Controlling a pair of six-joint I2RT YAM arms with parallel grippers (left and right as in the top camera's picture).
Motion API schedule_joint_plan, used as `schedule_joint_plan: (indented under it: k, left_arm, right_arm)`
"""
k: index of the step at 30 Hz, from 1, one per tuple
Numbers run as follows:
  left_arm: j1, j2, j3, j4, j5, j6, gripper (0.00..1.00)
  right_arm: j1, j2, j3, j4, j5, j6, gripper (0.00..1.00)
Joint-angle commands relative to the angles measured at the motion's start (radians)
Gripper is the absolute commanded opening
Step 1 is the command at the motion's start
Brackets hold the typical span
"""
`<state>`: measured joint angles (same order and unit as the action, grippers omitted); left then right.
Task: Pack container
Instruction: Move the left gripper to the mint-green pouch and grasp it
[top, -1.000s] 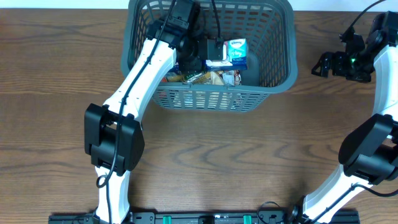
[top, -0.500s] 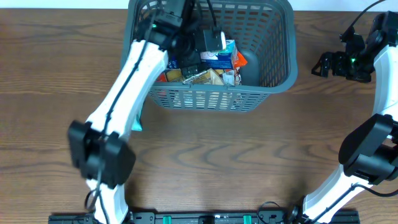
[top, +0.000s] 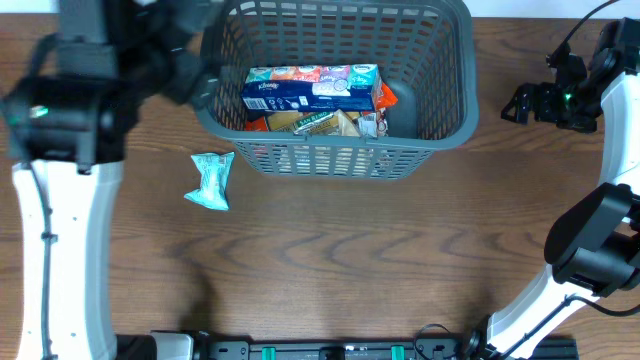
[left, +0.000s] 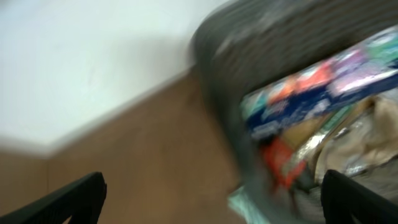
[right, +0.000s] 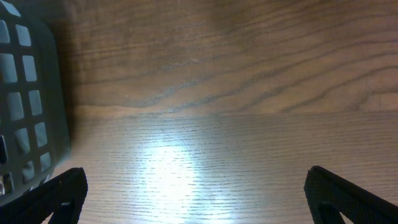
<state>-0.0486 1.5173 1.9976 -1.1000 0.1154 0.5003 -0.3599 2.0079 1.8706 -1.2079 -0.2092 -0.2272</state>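
From where I stand, the left arm (top: 60, 200) rises tall on the near-left side, its white link running straight up toward the overhead camera and its dark top end blurred. The left end effector (left: 211, 202) is spread wide, its black fingertips (left: 74, 196) far apart with nothing between them. The right arm (top: 590, 240) bends up from its near-right base and reaches to the far right edge, where the right end effector (right: 199, 196) hangs low, its fingers (right: 53, 193) parted just as wide and empty.
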Motion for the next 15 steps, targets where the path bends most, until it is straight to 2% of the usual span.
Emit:
schedule_joint_plan:
  k: [1, 6, 11, 15]
  left_arm:
    - [0.135, -0.018, 0.004, -0.085, -0.053, -0.190, 0.99]
    - [0.325, -0.012, -0.046, -0.183, -0.044, -0.351, 0.99]
    - [0.370, -0.011, -0.188, -0.158, -0.019, -0.352, 0.99]
    - [0.370, -0.008, -0.375, -0.074, 0.037, -0.353, 0.99]
  right_arm:
    - [0.008, 0.005, -0.001, 0.000, -0.008, 0.000, 0.99]
    - [0.008, 0.005, -0.001, 0.005, -0.008, -0.007, 0.99]
    - [0.008, 0.005, -0.001, 0.009, -0.008, -0.010, 0.99]
    - [0.008, 0.005, -0.001, 0.013, -0.008, -0.010, 0.99]
